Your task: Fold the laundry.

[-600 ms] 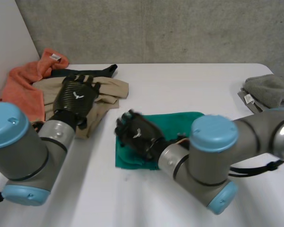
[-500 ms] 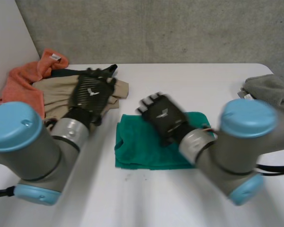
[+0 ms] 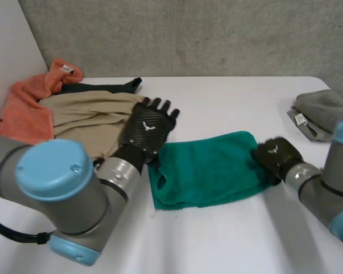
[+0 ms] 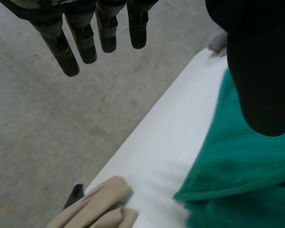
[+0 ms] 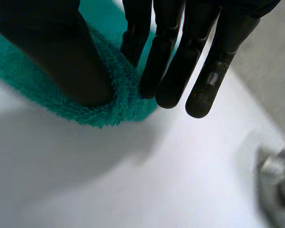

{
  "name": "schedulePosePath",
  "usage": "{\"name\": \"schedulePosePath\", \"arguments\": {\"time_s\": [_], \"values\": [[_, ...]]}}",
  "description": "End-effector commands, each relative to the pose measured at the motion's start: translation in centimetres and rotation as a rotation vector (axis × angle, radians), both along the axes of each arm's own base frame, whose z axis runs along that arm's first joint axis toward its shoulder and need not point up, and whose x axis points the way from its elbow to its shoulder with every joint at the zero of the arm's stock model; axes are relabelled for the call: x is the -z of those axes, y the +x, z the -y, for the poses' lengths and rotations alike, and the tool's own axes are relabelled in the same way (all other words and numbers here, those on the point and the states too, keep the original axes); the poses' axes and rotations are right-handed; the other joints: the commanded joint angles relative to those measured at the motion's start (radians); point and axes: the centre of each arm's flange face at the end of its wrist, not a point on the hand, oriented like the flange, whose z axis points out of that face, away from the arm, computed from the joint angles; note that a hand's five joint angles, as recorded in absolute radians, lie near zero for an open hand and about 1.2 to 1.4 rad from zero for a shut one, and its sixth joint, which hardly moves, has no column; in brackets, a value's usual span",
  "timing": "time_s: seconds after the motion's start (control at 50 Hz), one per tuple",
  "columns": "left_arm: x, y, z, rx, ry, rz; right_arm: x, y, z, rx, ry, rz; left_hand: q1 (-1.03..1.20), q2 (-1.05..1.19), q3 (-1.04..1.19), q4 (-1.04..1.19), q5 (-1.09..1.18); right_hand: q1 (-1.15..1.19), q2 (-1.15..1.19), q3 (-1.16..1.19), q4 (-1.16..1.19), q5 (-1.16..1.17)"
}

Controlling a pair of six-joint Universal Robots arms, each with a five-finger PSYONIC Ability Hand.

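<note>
bare white table [image 3: 228, 97] runs across the far middle, from the beige cloth [image 3: 83, 117] to the grey cloth [image 3: 326, 108] at the right edge — room to pass. the near strip before the green towel [image 3: 208, 168] is bare too. the left corner is crowded: beige, orange cloth [image 3: 26, 108], dark cloth [image 3: 106, 87]. left hand [image 3: 148, 128] and right hand [image 3: 277, 157] stand at the towel's two ends.

Left hand [image 3: 150, 127] is held palm down, fingers straight and spread; right hand [image 3: 279, 155] pinches the green towel [image 3: 208, 168] at its edge between thumb and fingers.
</note>
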Motion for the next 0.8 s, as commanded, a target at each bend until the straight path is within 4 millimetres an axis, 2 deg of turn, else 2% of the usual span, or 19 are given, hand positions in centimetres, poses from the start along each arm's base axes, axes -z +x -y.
{"name": "schedulePosePath", "arguments": {"time_s": [0.02, 0.06, 0.12, 0.14, 0.22, 0.24, 0.26, 0.28, 0.3, 0.32, 0.36, 0.4, 0.44, 0.46, 0.48, 0.54, 0.6, 0.7, 0.8], "values": [[-2.6, 3.5, 1.5, -0.102, -0.036, -0.032, -5.8, 8.6, -3.9, -0.224, -0.222, 0.037, -0.028, -0.025, -0.032, -0.028, -0.047, 0.459, 0.224, 0.209, 0.209, 0.258], [-3.4, 4.9, 2.1, -0.148, -0.052, -0.039, -5.5, 11.3, -6.3, -0.333, -0.251, 0.027, -0.025, -0.022, -0.029, -0.025, -0.044, 0.459, 0.224, 0.209, 0.209, 0.258], [-3.9, 6.6, 3.0, -0.205, -0.062, -0.046, -4.6, 13.4, -8.7, -0.447, -0.284, -0.008, -0.022, -0.019, -0.026, -0.022, -0.041, 0.459, 0.224, 0.209, 0.209, 0.258], [-4.2, 7.4, 3.3, -0.234, -0.068, -0.054, -3.7, 14.4, -10.5, -0.534, -0.300, -0.035, -0.019, -0.016, -0.023, -0.019, -0.039, 0.459, 0.224, 0.209, 0.209, 0.258], [-4.5, 8.1, 3.6, -0.258, -0.072, -0.063, -1.3, 15.9, -14.0, -0.709, -0.286, -0.070, -0.019, -0.016, -0.023, -0.019, -0.038, 0.459, 0.224, 0.209, 0.209, 0.258], [-4.5, 8.1, 3.6, -0.258, -0.070, -0.066, -1.0, 16.0, -14.1, -0.718, -0.280, -0.070, -0.019, -0.016, -0.023, -0.019, -0.038, 0.459, 0.224, 0.209, 0.209, 0.258], [-4.6, 8.0, 3.6, -0.256, -0.072, -0.069, -0.9, 16.0, -14.1, -0.723, -0.276, -0.067, -0.019, -0.016, -0.023, -0.019, -0.038, 0.320, 0.085, 0.070, 0.071, 0.119], [-4.6, 8.0, 3.6, -0.255, -0.072, -0.072, -0.8, 16.1, -14.1, -0.724, -0.273, -0.061, -0.019, -0.016, -0.023, -0.019, -0.038, 0.049, -0.186, -0.201, -0.201, -0.152], [-4.8, 7.8, 3.6, -0.249, -0.072, -0.083, -1.3, 16.2, -13.9, -0.707, -0.268, -0.031, -0.016, -0.013, -0.020, -0.016, -0.036, -0.579, -0.814, -0.829, -0.829, -0.780], [-4.9, 7.7, 3.6, -0.244, -0.071, -0.091, -1.5, 16.2, -13.8, -0.693, -0.256, -0.007, -0.016, -0.013, -0.020, -0.016, -0.036, -0.763, -0.998, -1.013, -1.013, -0.964], [-5.3, 7.2, 3.4, -0.228, -0.077, -0.110, -2.0, 16.3, -13.4, -0.652, -0.215, 0.066, -0.016, -0.013, -0.020, -0.016, -0.036, -0.763, -0.998, -1.013, -1.013, -0.964], [-5.7, 6.1, 3.2, -0.196, -0.081, -0.137, -3.2, 15.2, -11.3, -0.533, -0.126, 0.207, -0.002, 0.002, -0.005, -0.001, -0.021, -0.763, -0.998, -1.013, -1.013, -0.964], [-5.6, 5.1, 3.1, -0.169, -0.074, -0.148, -4.8, 13.6, -9.2, -0.423, -0.074, 0.320, 0.001, 0.004, -0.002, 0.002, -0.018, -0.763, -0.998, -1.013, -1.013, -0.964], [-5.4, 3.8, 2.7, -0.131, -0.066, -0.158, -5.9, 11.8, -7.2, -0.313, -0.018, 0.429, 0.001, 0.004, -0.002, 0.002, -0.018, -0.763, -0.998, -1.013, -1.013, -0.964], [-5.3, 3.1, 2.4, -0.111, -0.058, -0.162, -6.5, 10.8, -6.5, -0.263, 0.000, 0.481, 0.001, 0.004, -0.002, 0.002, -0.018, -0.763, -0.998, -1.013, -1.013, -0.964], [-5.0, 0.1, 1.1, -0.022, -0.036, -0.184, -8.3, 8.2, -5.0, -0.131, 0.069, 0.656, 0.001, 0.004, -0.002, 0.002, -0.018, -0.763, -0.998, -1.013, -1.013, -0.964], [-3.8, -1.7, 0.4, 0.023, 0.007, -0.180, -9.0, 6.4, -4.0, -0.060, 0.087, 0.705, 0.001, 0.004, -0.002, 0.002, -0.018, -0.763, -0.998, -1.013, -1.013, -0.964], [-1.0, -3.5, 0.0, 0.051, 0.163, -0.167, -7.7, 5.7, -3.3, 0.004, 0.166, 0.638, 0.010, 0.013, 0.006, 0.010, -0.009, -0.763, -0.998, -1.013, -1.013, -0.964], [2.2, -2.9, 0.3, -0.027, 0.303, -0.118, -5.3, 6.2, -2.3, 0.059, 0.250, 0.547, 0.028, 0.031, 0.024, 0.028, 0.008, -0.763, -0.998, -1.013, -1.013, -0.964]]}}
